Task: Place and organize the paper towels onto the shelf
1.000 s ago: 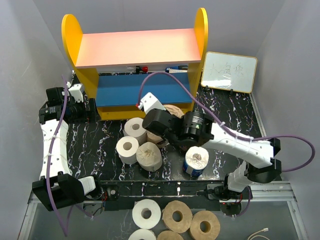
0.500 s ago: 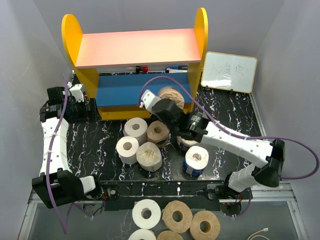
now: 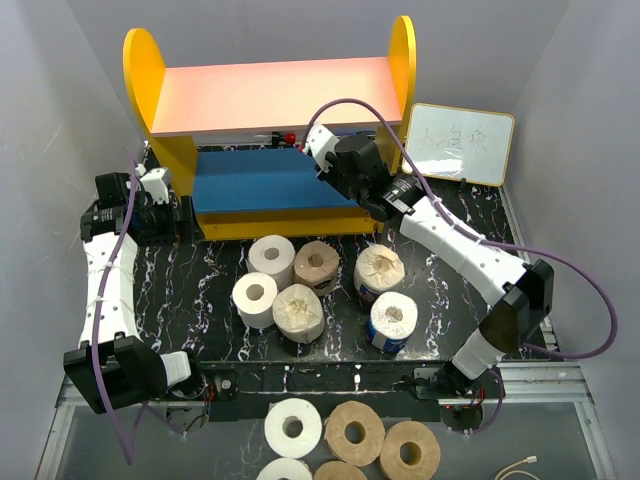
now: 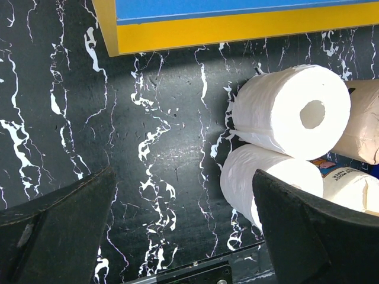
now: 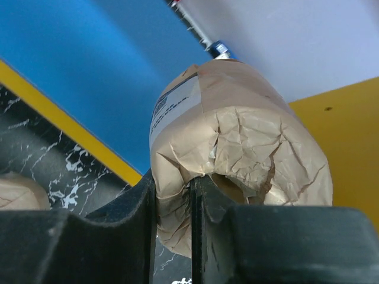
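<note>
Gripping tan roll [image 5: 237, 142] in right hand [image 5: 173, 190] at shelf [image 3: 250, 182]

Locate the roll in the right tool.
Right wrist view: the brown-wrapped roll sits clamped in the right tool, at the right end of the blue lower board, beside the yellow side panel.

Tan roll [image 5: 237, 136] in hand [image 5: 173, 189], near shelf [image 5: 77, 59]
</note>
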`<state>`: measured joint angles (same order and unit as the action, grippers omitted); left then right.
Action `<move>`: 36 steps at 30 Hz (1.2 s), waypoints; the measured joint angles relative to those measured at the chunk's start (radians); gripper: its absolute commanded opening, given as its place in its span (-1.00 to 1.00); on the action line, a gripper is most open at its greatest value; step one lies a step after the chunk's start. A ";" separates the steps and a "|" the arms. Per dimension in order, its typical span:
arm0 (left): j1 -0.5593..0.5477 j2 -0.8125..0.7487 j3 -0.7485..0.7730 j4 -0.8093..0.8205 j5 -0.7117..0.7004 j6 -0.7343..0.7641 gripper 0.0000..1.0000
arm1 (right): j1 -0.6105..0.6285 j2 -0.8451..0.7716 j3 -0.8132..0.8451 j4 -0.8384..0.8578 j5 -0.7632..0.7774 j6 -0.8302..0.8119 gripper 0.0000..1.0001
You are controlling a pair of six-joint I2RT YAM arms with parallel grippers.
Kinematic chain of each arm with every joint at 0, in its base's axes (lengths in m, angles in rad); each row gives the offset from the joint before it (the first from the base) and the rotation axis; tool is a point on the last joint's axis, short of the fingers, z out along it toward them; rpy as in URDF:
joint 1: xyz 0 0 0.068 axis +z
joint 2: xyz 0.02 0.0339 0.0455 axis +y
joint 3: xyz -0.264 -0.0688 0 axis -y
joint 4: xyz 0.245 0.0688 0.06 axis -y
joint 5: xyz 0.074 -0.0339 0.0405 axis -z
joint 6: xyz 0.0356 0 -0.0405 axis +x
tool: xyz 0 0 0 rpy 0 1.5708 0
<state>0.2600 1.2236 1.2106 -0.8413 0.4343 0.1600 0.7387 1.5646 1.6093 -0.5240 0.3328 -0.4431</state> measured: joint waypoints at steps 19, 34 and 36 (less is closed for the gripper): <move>0.000 0.001 0.001 0.000 0.004 0.000 0.97 | -0.101 0.123 0.020 -0.101 -0.114 -0.031 -0.61; 0.000 0.023 0.002 0.000 0.011 0.003 0.97 | -0.104 0.124 0.019 -0.064 -0.018 -0.039 0.35; 0.000 0.023 0.002 0.000 0.011 0.003 0.97 | -0.091 0.116 0.019 -0.073 -0.019 -0.024 0.95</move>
<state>0.2600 1.2469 1.2121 -0.8413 0.4458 0.1631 0.6476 1.6810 1.6283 -0.5972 0.3138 -0.4675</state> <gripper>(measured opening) 0.985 0.653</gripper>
